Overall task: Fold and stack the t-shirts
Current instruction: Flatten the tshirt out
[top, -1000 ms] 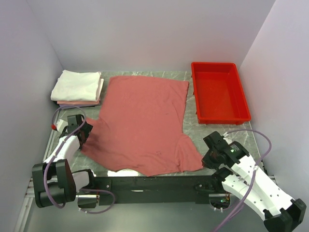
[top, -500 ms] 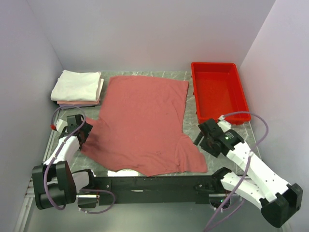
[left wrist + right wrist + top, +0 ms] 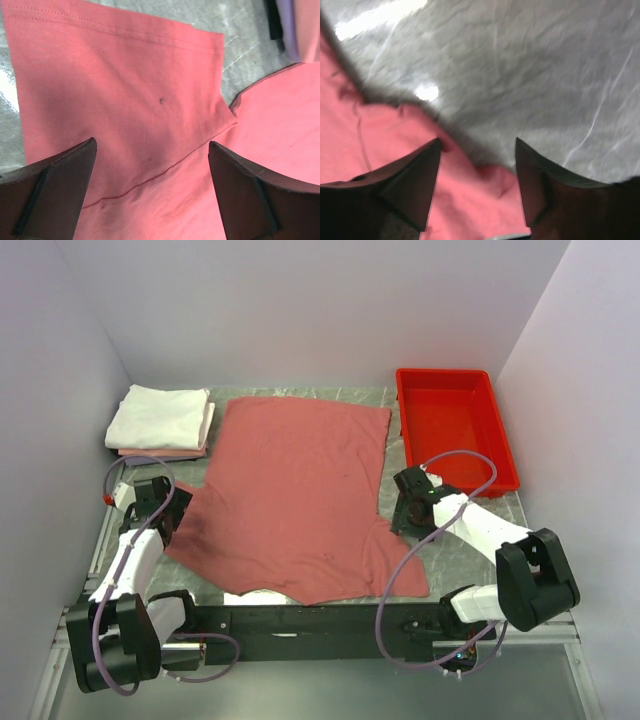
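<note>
- Step in hand, by my reading: the first fold of the salmon-red t-shirt. It lies spread flat in the middle of the surface, between the folded stack at the far left corner and the red tray at the far right.
- The stack shows a white shirt on top and pale pink beneath. The salmon one is the only shirt in view lying unfolded.
- On the left, the left fingers are spread wide and grasp nothing. They hang over the shirt's left sleeve.
- On the right, the right fingers stand apart too, with nothing between them. They are poised at the shirt's right edge, where cloth meets bare surface.
- Likely next move: each side drops onto its sleeve, pinches the cloth and carries it inward over the body.
- That calls for closing on the cloth without scraping the surface. It also calls for lifting both sides evenly, so the body neither drags nor wrinkles.
- Only the top view gives the layout: the whole shirt outline, both arms, the stack and the tray. It cannot settle whether either pair of fingers touches cloth.
- The left wrist view adds the double stitching along the sleeve hem, the shoulder seam and a small dark speck.
- The right wrist view is somewhat blurred. It shows a rumpled edge casting a shadow, which looks flat from above.
</note>
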Controlling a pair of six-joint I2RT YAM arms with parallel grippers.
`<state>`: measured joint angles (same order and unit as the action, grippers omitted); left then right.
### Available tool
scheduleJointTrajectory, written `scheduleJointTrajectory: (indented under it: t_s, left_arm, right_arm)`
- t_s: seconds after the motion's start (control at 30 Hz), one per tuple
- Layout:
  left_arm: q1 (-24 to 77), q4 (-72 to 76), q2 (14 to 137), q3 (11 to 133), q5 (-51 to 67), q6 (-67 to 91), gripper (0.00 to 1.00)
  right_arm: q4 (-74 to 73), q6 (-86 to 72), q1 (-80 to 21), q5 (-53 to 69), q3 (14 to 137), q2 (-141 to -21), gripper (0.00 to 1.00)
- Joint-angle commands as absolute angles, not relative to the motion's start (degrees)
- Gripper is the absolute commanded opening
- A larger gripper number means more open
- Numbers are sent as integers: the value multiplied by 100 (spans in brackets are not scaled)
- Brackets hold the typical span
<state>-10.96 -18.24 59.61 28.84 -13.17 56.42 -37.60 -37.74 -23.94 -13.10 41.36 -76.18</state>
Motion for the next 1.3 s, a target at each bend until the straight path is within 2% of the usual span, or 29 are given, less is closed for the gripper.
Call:
scheduleJointTrajectory:
  t_s: [0.0, 0.2, 0.3, 0.33, 0.4, 0.43, 0.5, 0.53, 0.9, 1.17, 1.27]
  left_arm:
    - [-1116, -1757, 5792, 2892, -1266, 5581, 99]
    - [-1107, -1890, 5801, 2936, -1415, 5564, 99]
    - [-1116, -1863, 5783, 2909, -1380, 5572, 100]
    - [-1108, -1863, 5783, 2918, -1362, 5572, 99]
    - [-1107, -1881, 5775, 2927, -1380, 5572, 99]
    - [-1107, -1890, 5766, 2927, -1380, 5581, 99]
    - [-1107, -1898, 5748, 2909, -1371, 5590, 100]
    - [-1107, -1890, 5713, 2900, -1354, 5590, 99]
    - [-1107, -1802, 5678, 2839, -1222, 5599, 100]
    - [-1099, -1775, 5722, 2839, -1195, 5581, 99]
    - [-1107, -1775, 5713, 2830, -1187, 5581, 99]
  right_arm:
    - [-3217, -3217, -2031, -845, 4000, -7725, 65]
    - [-2857, -3155, -1969, -54, 3551, -7875, 57]
    - [-2760, -3138, -1960, 96, 3463, -7901, 49]
    - [-2760, -3120, -1969, 88, 3463, -7910, 37]
    - [-2812, -3103, -1960, 44, 3498, -7849, 22]
    - [-2908, -3111, -1969, 27, 3515, -7823, 19]
    - [-3014, -3085, -1969, 18, 3603, -7691, 23]
    - [-3102, -3059, -1960, 9, 3630, -7638, 29]
    - [-3507, -2927, -1969, 325, 3911, -6856, 32]
    - [-3437, -2900, -1960, 114, 3709, -7426, 43]
    - [-3340, -2848, -1960, 219, 3691, -7602, 41]
